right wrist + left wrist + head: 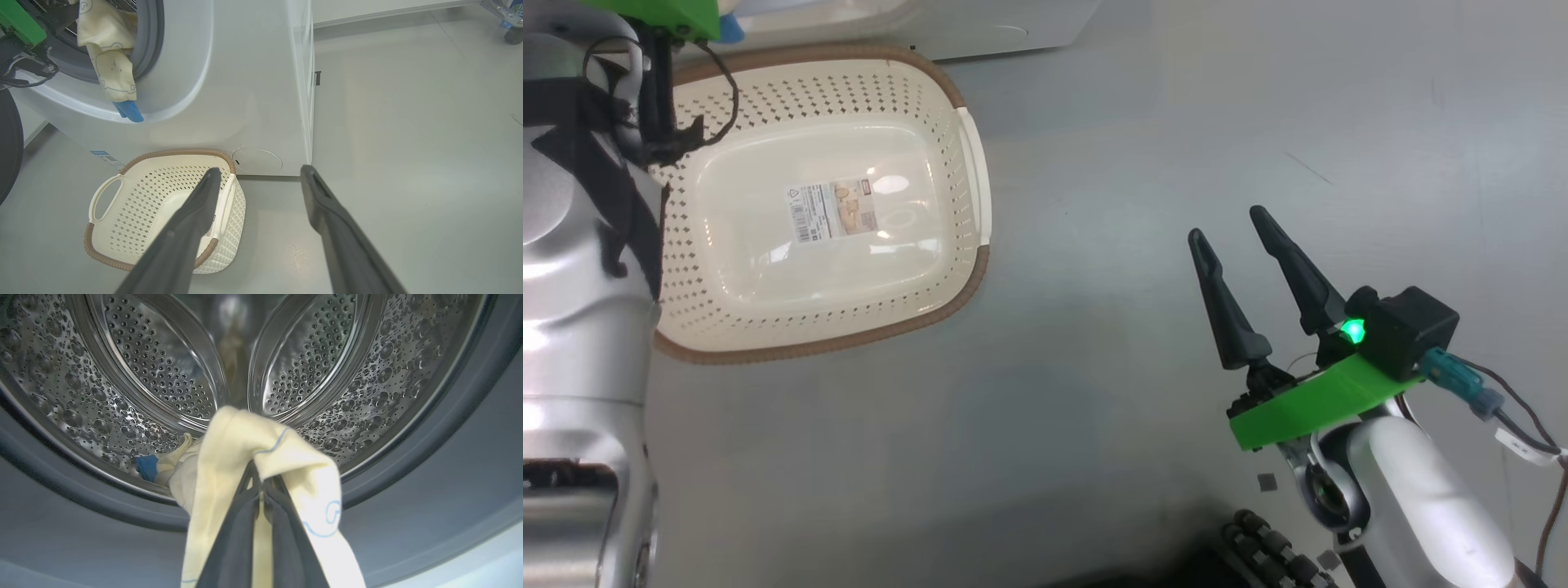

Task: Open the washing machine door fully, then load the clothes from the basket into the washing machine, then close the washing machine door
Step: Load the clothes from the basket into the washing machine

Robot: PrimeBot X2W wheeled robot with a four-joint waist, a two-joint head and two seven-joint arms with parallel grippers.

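The clothes [241, 445] are pinched between the pressed-together fingers of the left gripper [261, 477]. It is held at the mouth of the washing machine [245, 81] so that the cream fabric can be carried past the grey rubber ring [470, 416] and released inside the steel drum [163, 375]. The grip is taken on a fold near the top, and the rest is draped down both sides of the fingers. The right gripper [1227, 224] is held low and well apart from the work, fingers spread with nothing between them — parked, it may be judged, so that the way to the mouth is free. The basket [849, 90] is set on the floor [1176, 122] just in front of the machine, within easy reach. Nothing but a label [833, 211] is seen on its bottom, so the loading is judged nearly done. The drum's depth and a blue piece [146, 465] near its rim are shown by the left wrist view. The outside is given by the right wrist view instead — there the fabric and the blue piece are seen hanging over the lower lip of the mouth, not fully in. A dark curved shape at that view's far left is probably the door [8, 143], swung aside. The bare inside of the basket is shown from above by the head view.
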